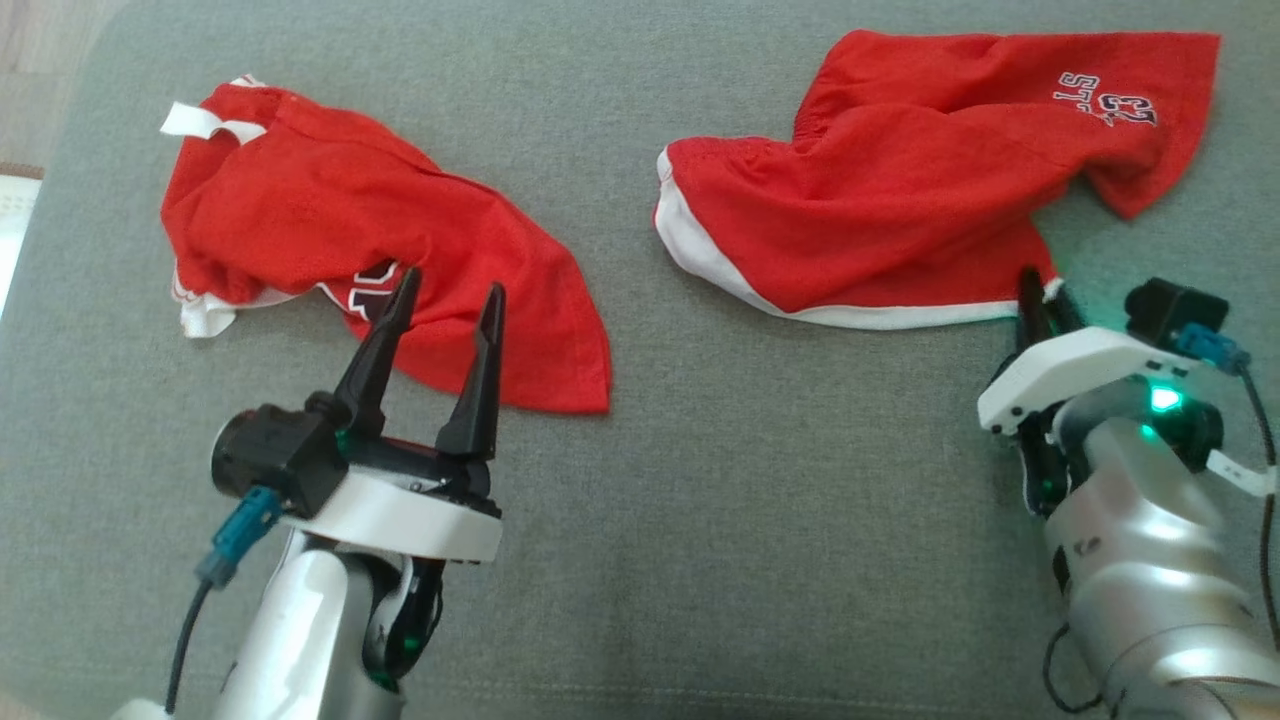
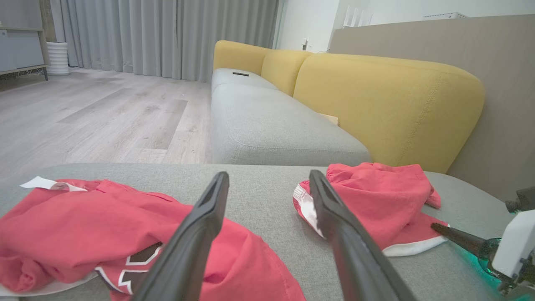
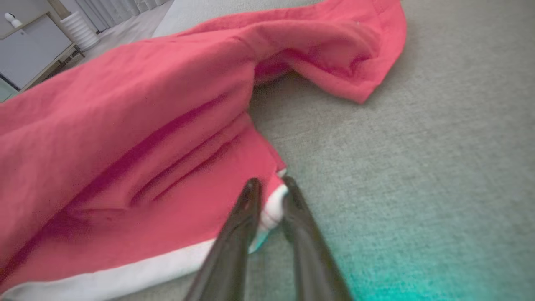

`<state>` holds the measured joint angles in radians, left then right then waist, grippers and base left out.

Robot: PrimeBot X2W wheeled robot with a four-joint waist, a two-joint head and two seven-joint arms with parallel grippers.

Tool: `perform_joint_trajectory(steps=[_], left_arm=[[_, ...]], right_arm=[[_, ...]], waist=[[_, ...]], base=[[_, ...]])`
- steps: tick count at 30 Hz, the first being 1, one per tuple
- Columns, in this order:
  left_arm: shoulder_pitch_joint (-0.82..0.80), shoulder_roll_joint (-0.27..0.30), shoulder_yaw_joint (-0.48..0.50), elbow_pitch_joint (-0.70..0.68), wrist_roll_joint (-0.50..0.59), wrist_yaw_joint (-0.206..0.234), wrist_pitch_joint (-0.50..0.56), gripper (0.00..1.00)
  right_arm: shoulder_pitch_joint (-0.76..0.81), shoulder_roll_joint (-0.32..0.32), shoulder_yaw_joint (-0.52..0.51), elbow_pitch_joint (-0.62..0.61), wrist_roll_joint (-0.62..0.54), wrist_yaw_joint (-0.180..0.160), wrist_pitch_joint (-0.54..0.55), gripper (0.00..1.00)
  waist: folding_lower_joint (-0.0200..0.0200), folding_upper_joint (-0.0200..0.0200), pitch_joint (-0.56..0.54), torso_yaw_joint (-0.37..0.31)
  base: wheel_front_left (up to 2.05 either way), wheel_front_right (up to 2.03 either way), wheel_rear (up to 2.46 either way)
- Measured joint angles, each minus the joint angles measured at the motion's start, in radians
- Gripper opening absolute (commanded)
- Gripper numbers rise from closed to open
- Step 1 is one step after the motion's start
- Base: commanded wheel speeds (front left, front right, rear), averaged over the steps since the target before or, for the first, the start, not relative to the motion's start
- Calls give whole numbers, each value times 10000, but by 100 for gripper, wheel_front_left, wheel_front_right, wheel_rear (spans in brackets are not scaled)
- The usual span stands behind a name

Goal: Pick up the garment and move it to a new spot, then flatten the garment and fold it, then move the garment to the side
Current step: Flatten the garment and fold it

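Two red garments with white trim lie crumpled on the grey cushion (image 1: pixel 700 520). The right garment (image 1: pixel 900 200) bears dark lettering near its far corner. My right gripper (image 1: pixel 1042 285) is at its near right corner, and in the right wrist view its fingers (image 3: pixel 250 196) stand almost together with the white hem corner (image 3: pixel 271 205) pinched between them. The left garment (image 1: pixel 330 230) lies at the far left. My left gripper (image 1: pixel 452 282) hovers open above its near edge with nothing between its fingers (image 2: pixel 209 217).
The cushion's left edge (image 1: pixel 30 250) borders pale floor. In the left wrist view a grey sofa seat (image 2: pixel 267 125) with a yellow backrest (image 2: pixel 388 100) lies beyond the cushion, wooden floor (image 2: pixel 104 113) and grey curtains (image 2: pixel 167 33) behind. Bare cushion lies between the garments.
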<state>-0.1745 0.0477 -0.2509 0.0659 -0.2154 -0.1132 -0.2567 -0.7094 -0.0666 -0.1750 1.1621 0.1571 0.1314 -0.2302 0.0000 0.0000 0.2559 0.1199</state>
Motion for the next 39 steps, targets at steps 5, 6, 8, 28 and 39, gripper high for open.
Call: perform_joint_trajectory(steps=[5,6,8,28,39], left_arm=[[1,0,82,-4,2,4,0,100],[2,0,90,-4,2,4,0,100],[2,0,107,-6,2,4,0,100],[-1029,27,-1615,2029,470,-113,0,100],[-3300,192,-3018,4989,-165,-176,0,100]], right_arm=[[39,71,-322,69,-596,0,-107,0],[79,75,-527,-21,-796,0,-115,0],[267,79,-1030,-439,-1262,0,-176,0],[1892,171,-1879,-2165,-928,0,-205,0],[1890,176,-330,-2769,169,0,-205,0]], waist=[[0,0,-119,-232],[0,0,-146,-296],[0,0,-200,-440],[0,0,-152,-1984],[0,0,361,-2638]], base=[[0,0,0],[0,0,0],[0,0,0],[0,0,0],[0,0,0]])
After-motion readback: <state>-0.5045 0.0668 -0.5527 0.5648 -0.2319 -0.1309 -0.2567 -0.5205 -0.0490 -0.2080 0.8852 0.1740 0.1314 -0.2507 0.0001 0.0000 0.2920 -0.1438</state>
